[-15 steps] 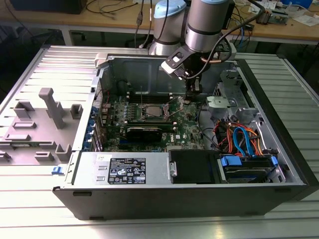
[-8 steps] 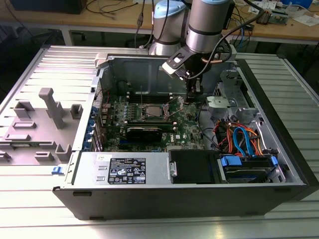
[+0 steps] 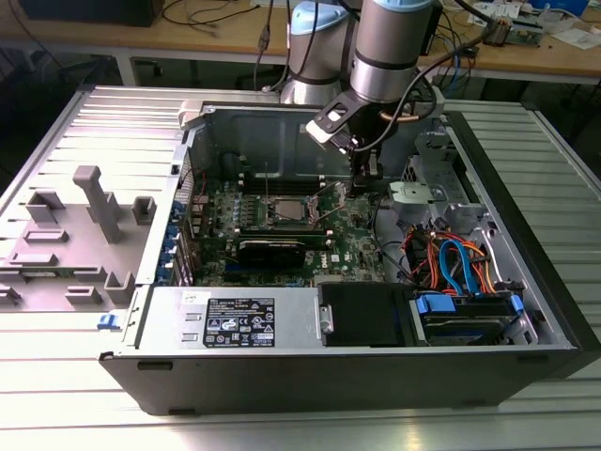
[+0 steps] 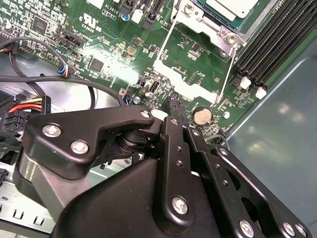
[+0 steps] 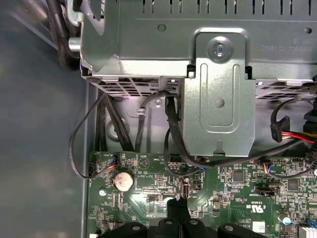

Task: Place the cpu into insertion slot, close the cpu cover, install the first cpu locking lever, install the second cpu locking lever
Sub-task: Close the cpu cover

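The cpu (image 4: 233, 7), with its silvery top, lies in the insertion slot (image 3: 286, 210) in the middle of the green motherboard. The cpu cover (image 4: 212, 27) stands open, swung away from it, as a metal frame. Its two thin sides run out from the socket over the board. My gripper (image 4: 173, 101) hangs just above the board, a short way from the socket and close to the coin battery. Its black fingers (image 5: 177, 206) stand together, shut, with nothing between them. In the exterior view the gripper (image 3: 361, 188) is to the socket's right.
A coin battery (image 5: 123, 181) sits near the board's edge. The grey metal drive cage (image 5: 218, 99) and black cables (image 5: 171, 134) lie just beyond the fingertips. Memory slots (image 4: 277, 39) flank the socket. Blue and orange cables (image 3: 455, 258) crowd the case's right side.
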`<state>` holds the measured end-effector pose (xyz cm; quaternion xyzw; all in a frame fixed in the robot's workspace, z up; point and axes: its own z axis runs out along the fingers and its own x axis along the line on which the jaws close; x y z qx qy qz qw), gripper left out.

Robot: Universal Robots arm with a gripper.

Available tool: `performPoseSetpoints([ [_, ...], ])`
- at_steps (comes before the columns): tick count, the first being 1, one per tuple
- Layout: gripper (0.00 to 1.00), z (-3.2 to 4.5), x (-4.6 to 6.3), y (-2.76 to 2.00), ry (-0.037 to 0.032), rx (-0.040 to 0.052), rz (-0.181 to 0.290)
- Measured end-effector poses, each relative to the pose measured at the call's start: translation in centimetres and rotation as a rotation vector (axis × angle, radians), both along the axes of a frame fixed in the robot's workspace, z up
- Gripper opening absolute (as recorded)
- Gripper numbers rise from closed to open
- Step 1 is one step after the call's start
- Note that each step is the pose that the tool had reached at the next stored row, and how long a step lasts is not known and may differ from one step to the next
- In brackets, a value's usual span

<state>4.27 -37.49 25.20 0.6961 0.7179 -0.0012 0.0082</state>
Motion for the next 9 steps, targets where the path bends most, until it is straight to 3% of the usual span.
performPoseSetpoints([
  [4, 0.11, -0.23, 0.0, 0.01, 0.0011, -0.0001, 0.001],
  [9, 0.11, -0.67, 0.0, 0.01, 0.0074, 0.0, 0.002],
])
